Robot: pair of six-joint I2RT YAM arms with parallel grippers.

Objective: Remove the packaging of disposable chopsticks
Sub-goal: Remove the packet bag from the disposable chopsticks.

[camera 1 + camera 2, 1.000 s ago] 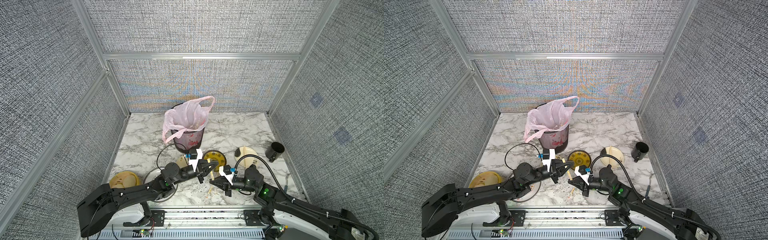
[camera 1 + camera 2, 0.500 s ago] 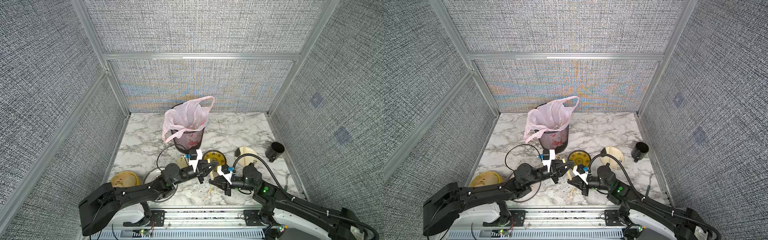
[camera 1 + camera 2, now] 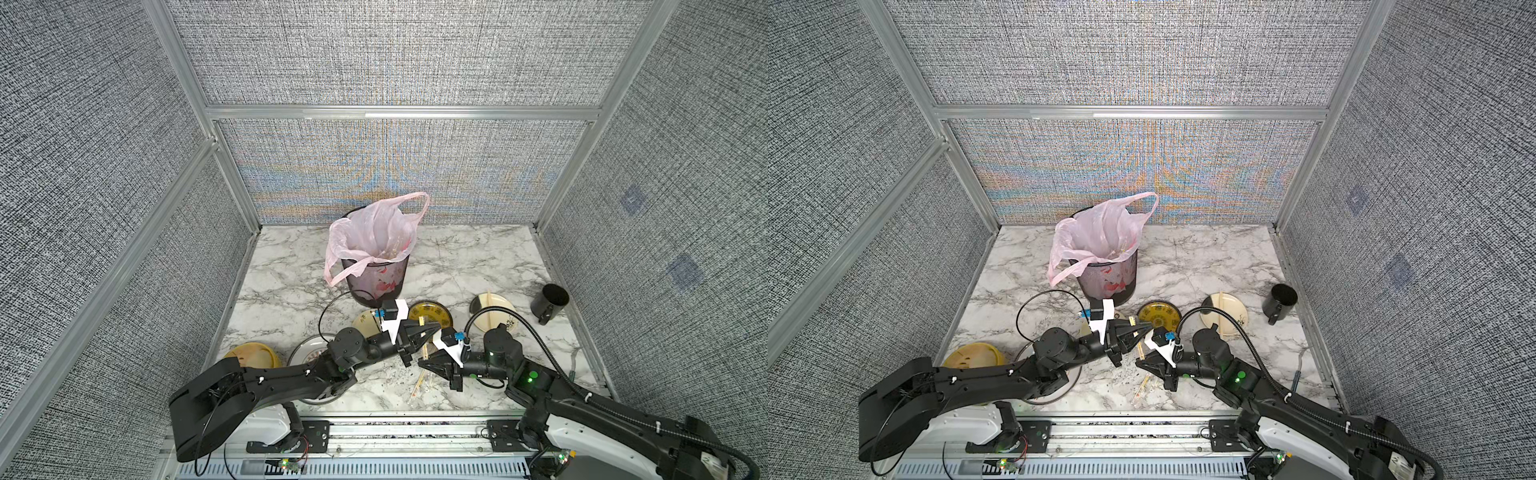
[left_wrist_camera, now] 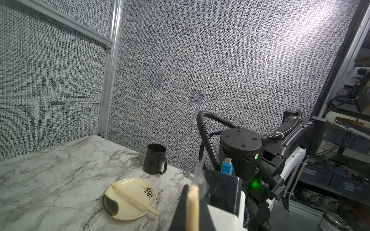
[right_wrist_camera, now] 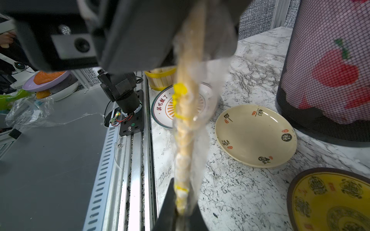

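Clear packaging (image 5: 186, 124) runs up-down, lower centre in a top view: your left gripper (image 3: 424, 334) clamps its upper end, right gripper (image 3: 427, 365) the lower; pull lengthwise.

There are four plates: white plate (image 5: 162, 108), yellow plate (image 3: 436, 318), lettered cream plate (image 5: 254, 136), flowered cream plate (image 4: 132, 212). One mug (image 3: 549, 302), one bin (image 3: 380, 282), one pink bag (image 3: 374, 232), one yellow tub (image 3: 249, 357). One bare chopstick pair (image 4: 134, 198), one sleeved chopstick pair (image 5: 186, 120).

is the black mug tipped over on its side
No, the black mug stands upright on the marble table, mouth up, handle at its side.
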